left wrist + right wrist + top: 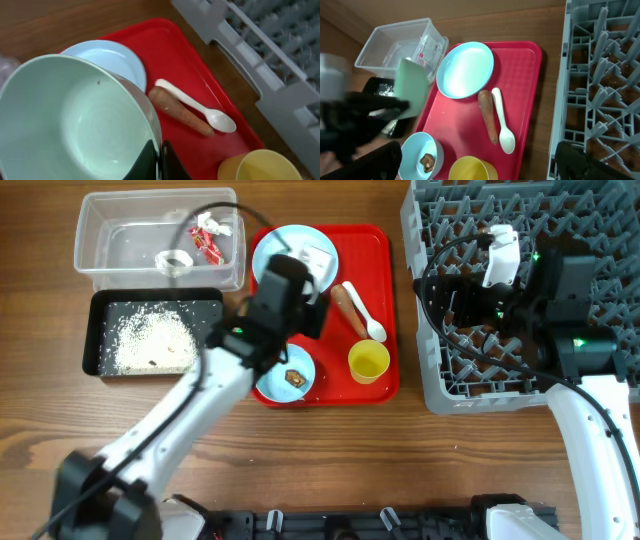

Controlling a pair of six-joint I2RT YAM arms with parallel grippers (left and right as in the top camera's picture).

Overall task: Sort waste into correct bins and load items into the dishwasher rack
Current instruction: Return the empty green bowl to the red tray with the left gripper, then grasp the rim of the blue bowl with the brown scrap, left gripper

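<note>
- Two grippers, two states: my left gripper (159, 161) is clamped hard on the rim of a pale bowl (75, 125) — one finger inside the wall, one outside.
- That bowl hangs clear of the red tray (520, 85), tipped well over beside the plate (465, 70); its inside is bare but for a tiny speck.
- My right gripper (442, 305) hovers over the grey rack (590, 220), jaws spread as wide as they go, nothing between them.
- On the red tray: the plate at the far end, then the carrot (488, 115) and the white spoon (502, 127) lying side by side and touching, and the yellow cup (472, 170) upright at the near edge.
- Near the cup sits the second bowl (415, 147), upright, with a brown bit (426, 161) in it.
- Beyond the tray's left side, the clear tub (85, 240) holds the red-and-white wrapper (207, 238) and a white scrap (175, 260); the black tray (95, 330) just in front of it carries a heap of rice (150, 340).
</note>
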